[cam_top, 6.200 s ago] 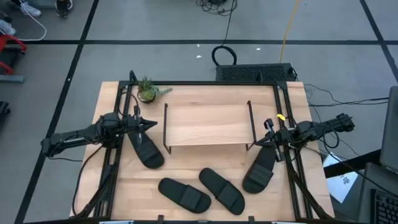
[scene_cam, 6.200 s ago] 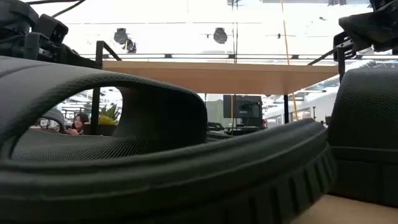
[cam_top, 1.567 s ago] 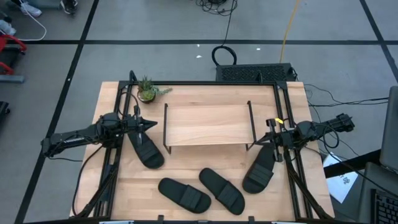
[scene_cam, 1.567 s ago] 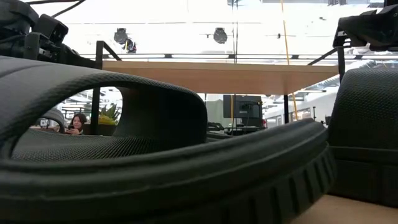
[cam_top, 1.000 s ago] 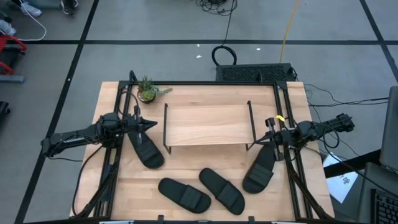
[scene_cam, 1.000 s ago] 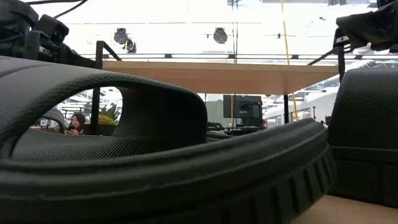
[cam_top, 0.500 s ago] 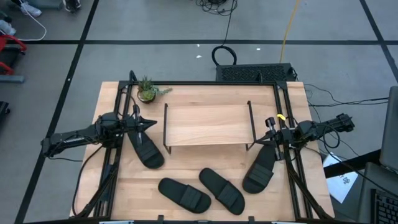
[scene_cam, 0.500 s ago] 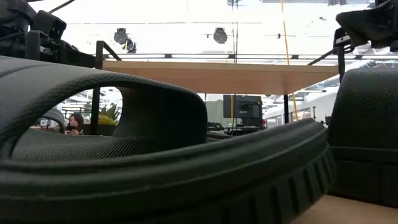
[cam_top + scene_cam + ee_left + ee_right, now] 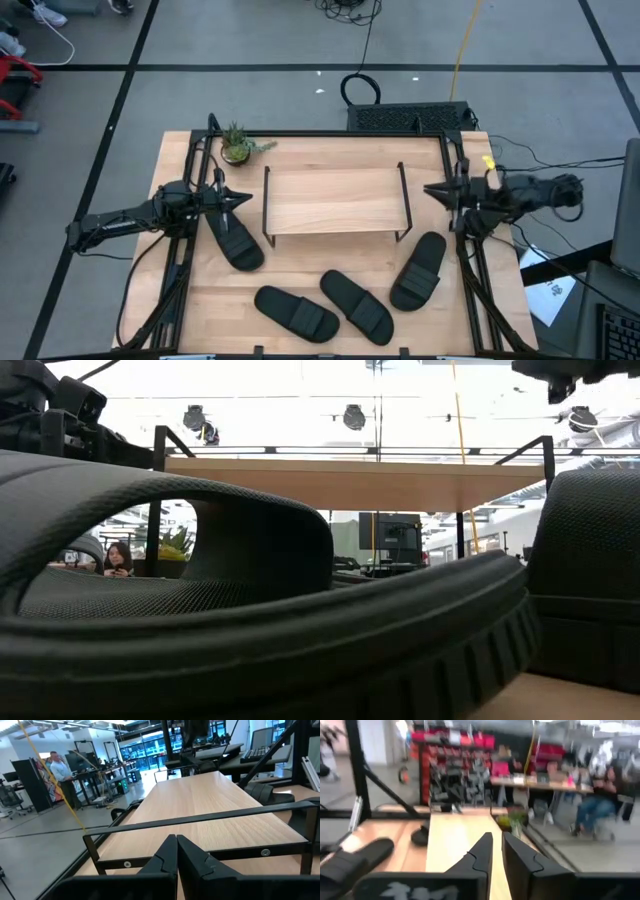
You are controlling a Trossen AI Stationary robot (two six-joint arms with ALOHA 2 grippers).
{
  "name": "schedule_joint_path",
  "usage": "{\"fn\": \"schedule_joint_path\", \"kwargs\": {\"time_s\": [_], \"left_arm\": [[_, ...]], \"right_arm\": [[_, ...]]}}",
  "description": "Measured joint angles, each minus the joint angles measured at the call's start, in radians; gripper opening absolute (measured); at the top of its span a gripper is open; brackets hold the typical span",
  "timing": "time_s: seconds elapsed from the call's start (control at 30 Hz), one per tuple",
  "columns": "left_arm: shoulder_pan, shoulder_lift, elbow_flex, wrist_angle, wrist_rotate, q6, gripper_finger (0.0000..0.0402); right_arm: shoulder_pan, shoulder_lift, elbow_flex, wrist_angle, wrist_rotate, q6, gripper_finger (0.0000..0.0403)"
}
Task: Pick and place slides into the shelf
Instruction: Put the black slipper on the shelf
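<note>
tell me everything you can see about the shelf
The shelf is a low rack with a light wooden plank top on thin black wire legs. It stands upright at the middle of the table, toward the far side. Its top is bare; no slide lies on it. In the low view the plank shows edge-on, and the space beneath looks open.

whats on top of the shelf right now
Nothing: the shelf top is bare wood in the high view. All four slides lie on the table around it. The plank hides the space underneath from above.
</note>
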Motion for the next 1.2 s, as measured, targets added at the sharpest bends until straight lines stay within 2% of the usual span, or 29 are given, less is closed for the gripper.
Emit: {"fn": "schedule_joint_path", "kwargs": {"time_s": [0.1,0.2,0.3,0.4,0.5,0.6,0.73,0.97,1.07,1.2], "left_arm": [[0.0,0.0,0.0,0.006,0.0,0.0,0.0003],[0.0,0.0,0.0,0.011,0.0,-0.001,0.0003],[0.0,0.0,0.0,0.01,0.0,-0.003,0.0003],[0.0,0.0,0.0,0.01,0.0,-0.006,0.0003],[0.0,0.0,0.0,0.009,0.0,-0.007,0.0003],[0.0,0.0,0.0,0.009,0.0,-0.003,0.0003],[0.0,0.0,0.0,0.01,0.0,0.004,0.0003],[0.0,0.0,0.0,0.01,-0.001,-0.004,0.0003],[0.0,0.0,0.0,0.007,-0.001,-0.003,0.0003],[0.0,0.0,0.0,0.007,-0.001,-0.005,0.0003]], "right_arm": [[0.0,0.103,0.158,-0.178,-0.01,0.074,0.0037],[0.0,0.196,0.302,-0.379,-0.062,0.177,0.0029],[0.0,0.276,0.401,-0.539,-0.186,0.313,0.0024],[0.0,0.329,0.427,-0.613,-0.308,0.453,0.0031],[0.0,0.372,0.406,-0.639,-0.432,0.512,0.0056],[0.001,0.406,0.365,-0.644,-0.506,0.558,0.0099],[0.001,0.422,0.286,-0.646,-0.512,0.63,0.0169],[0.0,0.395,0.148,-0.634,-0.585,0.806,0.028],[0.001,0.377,0.085,-0.584,-0.656,0.871,0.0303],[0.001,0.369,-0.012,-0.499,-0.715,0.922,0.0309]]}}
